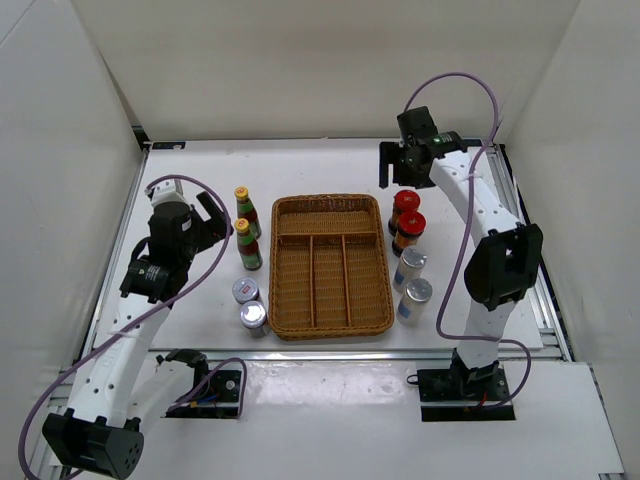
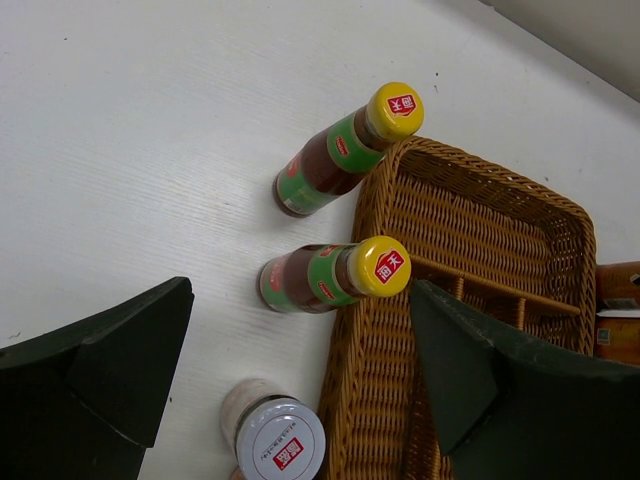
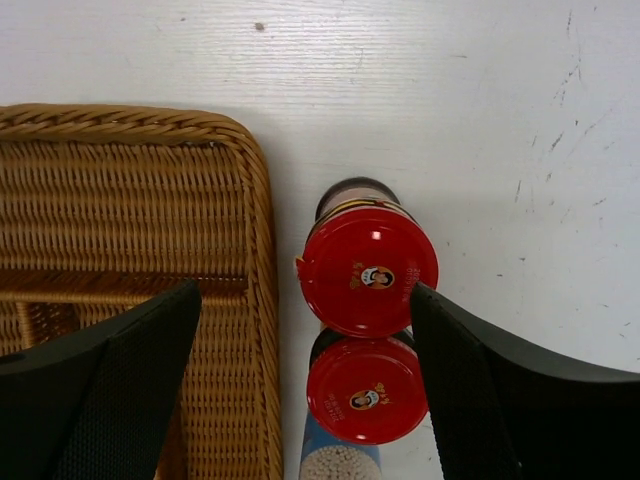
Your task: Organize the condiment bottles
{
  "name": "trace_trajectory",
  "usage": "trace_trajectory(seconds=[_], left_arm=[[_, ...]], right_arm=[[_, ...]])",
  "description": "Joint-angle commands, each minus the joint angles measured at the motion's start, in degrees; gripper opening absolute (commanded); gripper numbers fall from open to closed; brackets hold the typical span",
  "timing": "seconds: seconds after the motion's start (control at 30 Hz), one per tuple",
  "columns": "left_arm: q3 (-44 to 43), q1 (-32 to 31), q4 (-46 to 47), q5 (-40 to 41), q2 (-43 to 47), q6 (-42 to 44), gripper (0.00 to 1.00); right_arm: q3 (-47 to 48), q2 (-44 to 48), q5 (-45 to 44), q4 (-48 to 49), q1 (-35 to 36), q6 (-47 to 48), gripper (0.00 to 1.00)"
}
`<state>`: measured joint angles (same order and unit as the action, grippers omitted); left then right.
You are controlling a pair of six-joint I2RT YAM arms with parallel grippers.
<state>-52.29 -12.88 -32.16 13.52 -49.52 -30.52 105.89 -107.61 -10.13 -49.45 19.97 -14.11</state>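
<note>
Right tool (image 3: pixel 305 292); one red-capped jar (image 3: pixel 367 390) half-hidden

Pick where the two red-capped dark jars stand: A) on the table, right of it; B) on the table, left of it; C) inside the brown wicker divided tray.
A: the red-capped dark jars stand on the white table outside the right rim of the brown wicker tray.

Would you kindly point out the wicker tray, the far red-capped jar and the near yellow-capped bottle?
wicker tray (image 1: pixel 325 200), top view, far rim.
far red-capped jar (image 3: pixel 368 270), right wrist view, cap top.
near yellow-capped bottle (image 2: pixel 380 267), left wrist view, cap.
</note>
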Motion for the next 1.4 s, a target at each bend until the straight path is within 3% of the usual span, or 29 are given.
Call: trace_trajectory(seconds=[0.0,0.4,0.8,1.03,1.17,1.37], left_arm=[[-0.5,-0.2,0.3,0.6,0.6,0.0,1.00],[-0.5,-0.2,0.3,0.6,0.6,0.5,1.00],[-0.5,-0.2,0.3,0.6,0.6,0.6,1.00],[-0.5,-0.2,0.3,0.6,0.0,0.6,1.00],[-0.5,-0.2,0.3,0.6,-0.5,0.6,1.00],[-0.5,-0.2,0.3,0.6,-1.0,0.6,1.00]], right_arm=[[-1.6,1.1,-1.3,0.0,0.3,-0.2,0.88],[-5.7,0.0,-3.8,0.4,-0.7,-0.2,0.90],[-6.2,-4.1,-1.9,0.4,-2.3,-0.7,0.80],[-5.7,-5.8,-0.8,0.4,-2.9,-1.4,0.65],[-4.5,-5.0,-1.3,0.4,-2.9,-1.4,0.48],[-1.0,-0.1,-11.7,0.4,0.5,-0.2,0.31]])
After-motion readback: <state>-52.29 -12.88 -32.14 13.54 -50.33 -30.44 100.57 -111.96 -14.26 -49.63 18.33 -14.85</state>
